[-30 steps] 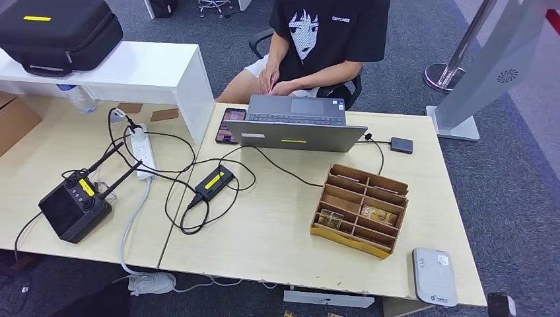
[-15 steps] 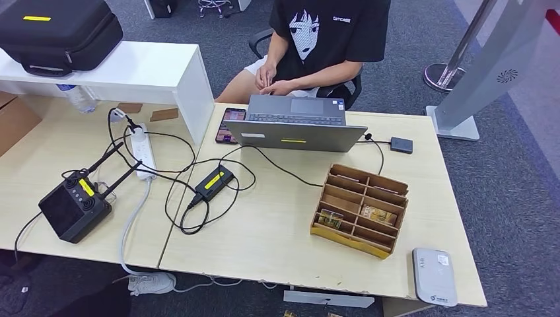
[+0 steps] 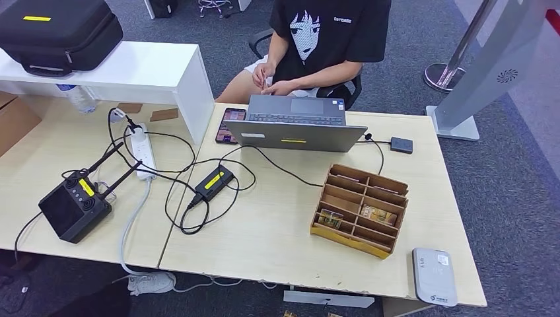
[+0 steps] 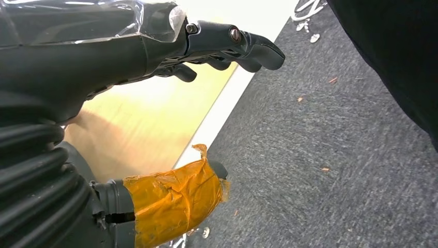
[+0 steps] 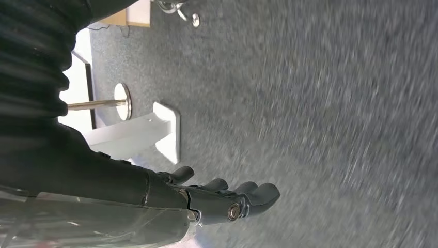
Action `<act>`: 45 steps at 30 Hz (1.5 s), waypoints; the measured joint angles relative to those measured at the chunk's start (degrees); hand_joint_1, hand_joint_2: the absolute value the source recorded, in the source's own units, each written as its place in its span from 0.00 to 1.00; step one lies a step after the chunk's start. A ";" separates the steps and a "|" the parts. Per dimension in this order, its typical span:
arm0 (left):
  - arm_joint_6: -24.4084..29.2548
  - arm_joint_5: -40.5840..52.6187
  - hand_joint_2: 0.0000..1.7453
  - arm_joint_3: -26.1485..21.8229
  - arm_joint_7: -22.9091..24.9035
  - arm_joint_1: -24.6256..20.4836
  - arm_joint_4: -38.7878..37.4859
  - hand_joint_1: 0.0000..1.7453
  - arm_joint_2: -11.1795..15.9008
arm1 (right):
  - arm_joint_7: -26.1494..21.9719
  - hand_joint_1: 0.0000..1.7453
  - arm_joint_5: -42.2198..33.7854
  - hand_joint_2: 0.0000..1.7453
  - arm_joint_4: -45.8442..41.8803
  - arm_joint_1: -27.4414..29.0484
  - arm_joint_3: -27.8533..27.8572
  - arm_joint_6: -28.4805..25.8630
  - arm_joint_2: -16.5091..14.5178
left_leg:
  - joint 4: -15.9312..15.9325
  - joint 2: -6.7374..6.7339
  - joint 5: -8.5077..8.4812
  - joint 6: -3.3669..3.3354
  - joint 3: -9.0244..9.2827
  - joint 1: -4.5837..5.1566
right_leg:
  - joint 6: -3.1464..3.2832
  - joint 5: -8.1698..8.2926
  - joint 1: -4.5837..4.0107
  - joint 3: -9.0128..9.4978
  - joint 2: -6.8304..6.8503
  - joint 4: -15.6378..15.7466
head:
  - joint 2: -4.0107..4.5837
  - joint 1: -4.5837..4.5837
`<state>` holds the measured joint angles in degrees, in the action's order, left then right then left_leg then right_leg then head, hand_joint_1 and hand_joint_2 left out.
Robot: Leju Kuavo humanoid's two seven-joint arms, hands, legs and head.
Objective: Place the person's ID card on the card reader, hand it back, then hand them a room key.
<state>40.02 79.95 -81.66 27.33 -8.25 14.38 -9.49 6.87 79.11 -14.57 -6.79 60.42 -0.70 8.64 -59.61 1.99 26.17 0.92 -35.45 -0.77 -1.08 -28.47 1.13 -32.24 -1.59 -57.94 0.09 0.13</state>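
We're seeing the card reader (image 3: 434,277) sitting at 5 o'clock on the desk (image 3: 277,231), just beside the wooden organizer (image 3: 360,210) w/ room keys. Person (image 3: 323,39) at 12 is pinching sth small, can't tell what. Our left hand (image 4: 155,46) & right hand (image 5: 206,199) are hanging w/ fingers spread, holding nothing.

Your left hand (image 4: 155,57): empty, dark fingers (image 4: 253,49) extended toward 3 o'clock in its wrist view, thumb wrapped in orange tape. Your right hand (image 5: 170,201): empty, fingers (image 5: 258,194) extended, apparently slightly apart, though the frame is blurred.
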 joint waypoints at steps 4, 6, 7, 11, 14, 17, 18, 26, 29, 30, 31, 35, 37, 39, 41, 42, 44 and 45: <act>0.00 -0.01 1.00 0.34 -0.94 0.00 0.00 0.00 0.02 | -2.57 0.00 -1.59 1.00 1.07 0.44 -0.14 5.57 -0.19 | 0.00 0.01 0.00 0.00 0.00 0.00 | -0.02 -0.02 0.00 0.00 0.00 0.00 | 0.00 -0.01; 0.00 -0.02 1.00 0.40 -1.10 0.00 0.00 0.00 0.02 | -3.04 0.00 -1.97 1.00 1.41 0.74 -0.14 6.63 -0.33 | 0.00 0.00 0.00 0.00 0.00 0.01 | -0.02 -0.02 0.01 0.00 0.00 0.00 | 0.00 -0.01; 0.00 -0.02 1.00 0.41 -1.12 0.00 0.00 0.00 0.02 | -3.12 0.00 -1.98 1.00 1.53 0.88 -0.14 6.80 -0.39 | 0.00 0.00 0.00 0.00 0.00 0.01 | -0.02 -0.02 0.01 0.00 0.00 0.00 | 0.00 -0.01; 0.00 -0.13 1.00 0.42 -1.53 0.00 0.00 0.00 0.02 | -3.86 0.00 -2.16 0.75 1.98 1.18 -0.14 8.45 -0.53 | 0.00 0.00 0.00 0.00 0.00 0.00 | -0.02 -0.02 0.01 0.00 0.00 0.00 | 0.00 0.00; 0.00 -0.30 1.00 0.44 -2.59 0.00 0.00 0.00 0.01 | -5.84 0.00 -2.80 0.75 2.44 1.23 -0.13 12.51 -0.90 | 0.00 0.00 0.00 0.00 0.00 0.00 | -0.02 -0.02 0.00 0.00 0.00 0.00 | 0.00 -0.01; 0.00 -0.66 1.00 0.44 -3.97 0.00 0.01 0.00 -0.01 | -6.08 0.00 -2.59 1.00 2.76 1.23 -0.14 14.54 -2.10 | 0.01 0.00 0.00 0.00 0.01 -0.01 | -0.02 -0.02 -0.01 0.01 0.00 0.00 | 0.00 -0.01; 0.00 -0.84 1.00 0.43 -4.40 0.00 0.01 0.00 -0.03 | -5.82 0.00 -2.74 1.00 2.86 1.22 -0.14 14.87 -2.62 | 0.01 0.00 0.00 0.00 0.01 -0.01 | -0.02 -0.02 -0.01 0.01 0.00 0.00 | 0.00 -0.01; 0.03 -13.82 1.00 -2.05 -16.36 -0.13 2.87 0.50 -1.71 | -1.89 0.57 -8.45 1.00 3.15 1.13 2.42 11.51 -7.71 | 0.03 -0.02 0.00 0.01 0.00 -0.02 | -0.01 -0.04 -0.02 0.01 -0.02 -0.01 | 0.00 -0.01; 0.07 -20.40 1.00 -4.23 -22.34 -0.05 6.99 1.00 -3.50 | -3.38 1.00 -9.02 1.00 3.18 1.19 3.68 9.24 -8.59 | 0.03 -0.01 0.00 0.01 0.00 0.00 | -0.02 -0.04 0.00 0.01 -0.02 -0.01 | 0.00 0.01; 0.08 -18.42 1.00 -4.67 -21.49 -0.05 7.71 1.00 -3.80 | -4.15 0.99 -8.94 1.00 3.18 1.17 3.89 8.64 -8.71 | 0.03 -0.01 0.00 0.00 -0.01 0.00 | -0.02 -0.04 0.01 0.01 -0.02 0.00 | 0.00 0.01; 0.08 -15.00 1.00 -5.00 -19.44 -0.07 8.02 1.00 -3.91 | -4.95 0.99 -8.81 1.00 3.18 1.09 4.03 8.28 -8.81 | 0.03 -0.01 0.00 0.00 -0.01 0.00 | -0.02 -0.04 0.01 0.01 -0.02 0.00 | 0.00 0.01; -0.62 -3.79 1.00 -5.40 -9.05 -0.40 5.08 1.00 -2.31 | -6.41 0.99 -7.25 1.00 3.18 0.00 4.09 8.31 -9.38 | 0.03 -0.03 0.00 0.01 0.02 0.00 | -0.01 -0.02 0.00 0.02 -0.03 -0.01 | 0.00 -0.01; -1.01 -2.73 1.00 -5.40 -7.24 -0.58 3.40 1.00 -1.39 | -6.44 0.99 -6.84 1.00 3.18 -0.71 4.04 8.42 -9.68 | 0.03 -0.02 -0.01 0.02 0.04 -0.02 | 0.00 -0.02 -0.01 0.01 -0.03 -0.01 | 0.00 -0.01; -1.12 -2.50 1.00 -5.40 -6.96 -0.64 2.41 1.00 -0.88 | -6.43 1.00 -6.80 1.00 3.18 -1.18 4.03 8.45 -9.87 | 0.03 -0.01 -0.02 0.02 0.05 -0.02 | 0.00 -0.02 -0.02 0.02 -0.02 -0.01 | 0.00 -0.01; -1.45 -2.84 1.00 -5.43 -7.04 -0.69 1.57 1.00 -0.53 | -6.43 1.00 -6.69 1.00 3.18 -1.42 3.99 8.44 -9.95 | 0.03 -0.01 -0.02 0.02 0.04 -0.02 | 0.00 -0.02 -0.02 0.04 -0.02 -0.02 | 0.00 0.00; -1.75 -3.27 1.00 -5.49 -7.16 -0.74 1.23 1.00 -0.38 | -6.41 0.99 -6.49 1.00 3.18 -1.48 3.92 8.44 -9.98 | 0.03 -0.02 -0.01 0.02 0.04 -0.02 | 0.00 -0.02 -0.02 0.05 -0.02 -0.02 | 0.00 0.00; -2.04 -4.17 1.00 -5.67 -7.45 -0.84 0.69 1.00 -0.12 | -6.15 0.99 -5.90 1.00 3.18 -1.59 3.61 8.40 -10.04 | 0.03 -0.02 -0.01 0.02 0.03 -0.02 | -0.01 -0.03 -0.01 0.05 -0.03 -0.02 | 0.00 0.00; -1.79 -4.39 1.00 -5.77 -7.60 -0.88 0.54 1.00 -0.04 | -5.93 0.99 -5.69 1.00 3.18 -1.63 3.40 8.34 -10.09 | 0.03 -0.02 -0.01 0.02 0.03 -0.02 | -0.01 -0.03 -0.01 0.05 -0.03 -0.02 | 0.00 0.00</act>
<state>38.23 75.56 -87.42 19.73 -9.12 14.92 -9.52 0.94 73.42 -11.39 -8.42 63.83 7.64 -1.45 -59.58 1.98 26.16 0.94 -35.42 -0.79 -1.09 -28.50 1.11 -32.19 -1.62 -57.96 0.09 0.13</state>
